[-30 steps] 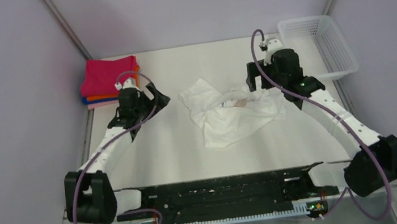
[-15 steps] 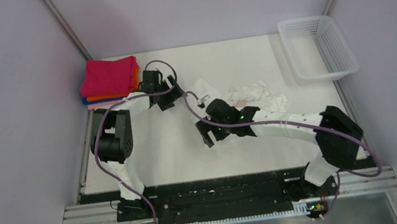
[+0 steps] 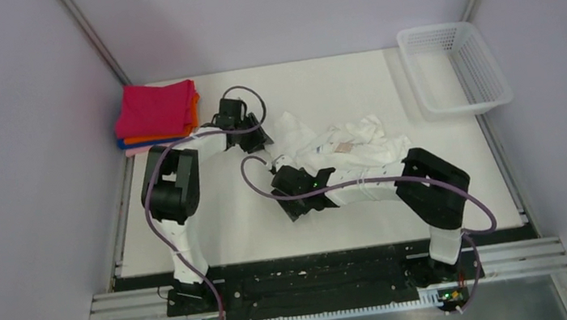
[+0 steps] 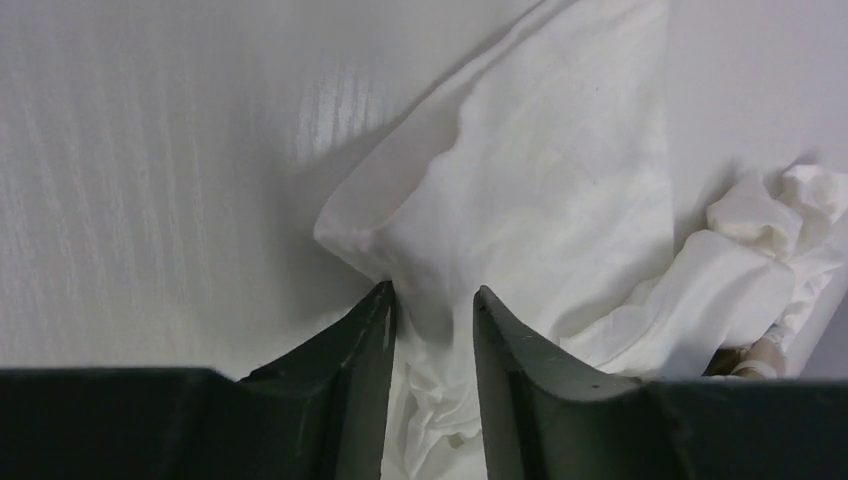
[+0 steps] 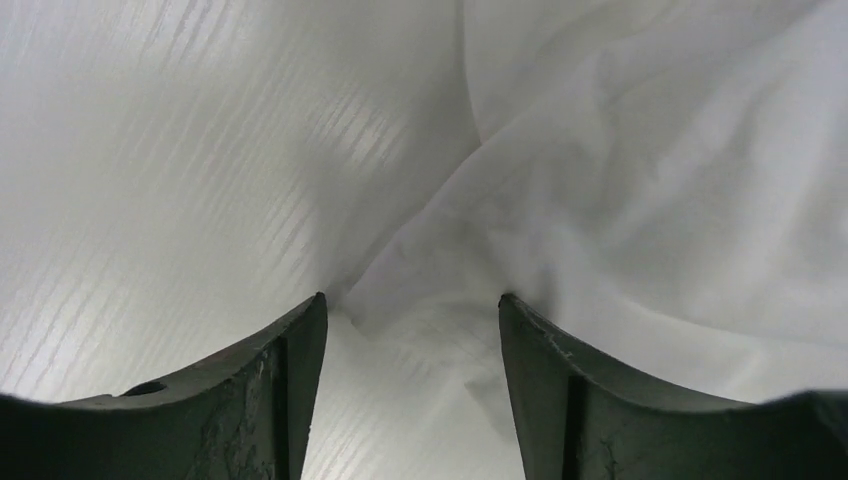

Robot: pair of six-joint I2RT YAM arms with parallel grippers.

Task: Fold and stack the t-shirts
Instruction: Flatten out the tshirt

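Observation:
A wrinkled white t-shirt (image 3: 344, 148) lies bunched at the table's middle. My left gripper (image 3: 259, 137) is at its far-left corner. In the left wrist view the cloth (image 4: 540, 180) is gathered into a ridge between the narrow-set fingers (image 4: 432, 292) and touches both. My right gripper (image 3: 293, 199) is low at the shirt's near-left edge. In the right wrist view its jaws (image 5: 410, 298) stand apart around a corner of the fabric (image 5: 650, 150), with bare table showing between them. A stack of folded shirts, magenta (image 3: 156, 109) on top, sits at the far left.
A white mesh basket (image 3: 456, 65) stands at the far right corner. Orange (image 3: 192, 108), blue and pink layers show under the magenta shirt. Grey walls close in both sides, and the black rail (image 3: 319, 274) runs along the near edge.
Both arms swung in from the sides to the shirt's left edge and came down onto it. Both pairs of jaws narrowed, the left much more. The shirt's left part got pushed and bunched.

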